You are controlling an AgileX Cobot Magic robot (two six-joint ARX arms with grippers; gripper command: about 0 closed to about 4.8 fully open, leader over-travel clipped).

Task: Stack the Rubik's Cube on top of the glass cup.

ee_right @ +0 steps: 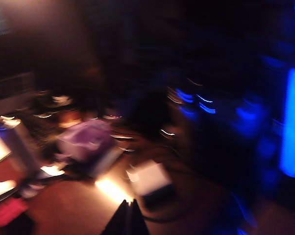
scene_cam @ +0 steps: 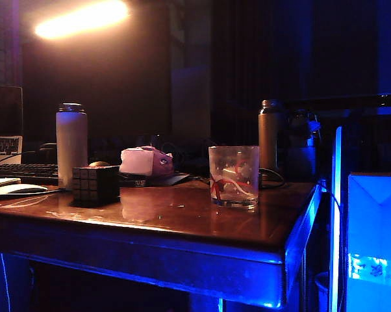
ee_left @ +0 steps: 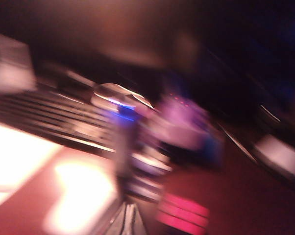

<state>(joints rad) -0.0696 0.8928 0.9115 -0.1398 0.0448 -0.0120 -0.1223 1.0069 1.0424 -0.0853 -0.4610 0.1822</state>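
Dark room: Rubik's Cube [scene_cam: 95, 183] and glass cup [scene_cam: 234, 176] stand apart on the table [scene_cam: 182, 221]. Left gripper [ee_left: 128, 220] and right gripper [ee_right: 128, 218] jaws are closed, holding nothing.

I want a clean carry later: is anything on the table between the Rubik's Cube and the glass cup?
Nothing visible: the exterior view shows bare table between the Rubik's Cube and the glass cup. Both bottles and the pink bundle stand behind that line.

- A glossy wooden surface [scene_cam: 182, 214] carries everything.
- The Rubik's Cube [scene_cam: 95, 182] sits toward its left end.
- The glass cup [scene_cam: 234, 176] stands upright near its right edge, well apart from the cube.
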